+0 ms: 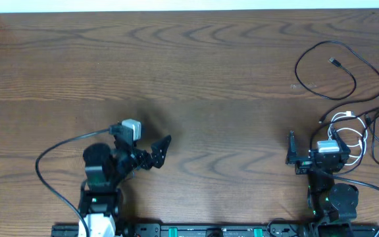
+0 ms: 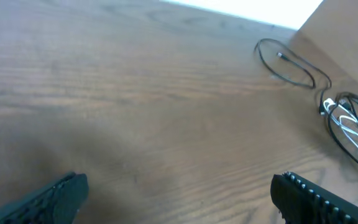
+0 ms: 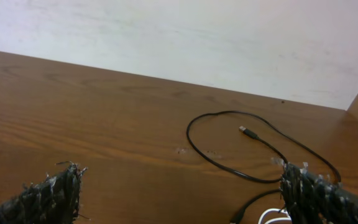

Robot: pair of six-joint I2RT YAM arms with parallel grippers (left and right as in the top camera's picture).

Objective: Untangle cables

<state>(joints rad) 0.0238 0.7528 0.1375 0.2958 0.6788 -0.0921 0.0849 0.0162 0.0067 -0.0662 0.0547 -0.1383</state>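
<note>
Three cables lie at the table's right side. One black cable forms a wide loop with its plug (image 1: 335, 62) inside the loop; the left wrist view (image 2: 280, 56) and right wrist view (image 3: 247, 132) show that plug too. Nearer the front, a white cable (image 1: 343, 118) (image 2: 353, 127) is coiled and crossed with another black cable (image 1: 378, 113) (image 2: 347, 102). My left gripper (image 1: 145, 139) (image 2: 179, 193) hangs open over bare wood at the left. My right gripper (image 1: 318, 141) (image 3: 182, 190) is open just left of the white coil, holding nothing.
The wood table runs back to a white wall (image 3: 179, 43). A brown panel (image 2: 347, 37) stands along the right edge beside the cables. Each arm's own thick black wire (image 1: 51, 158) loops beside its base at the front.
</note>
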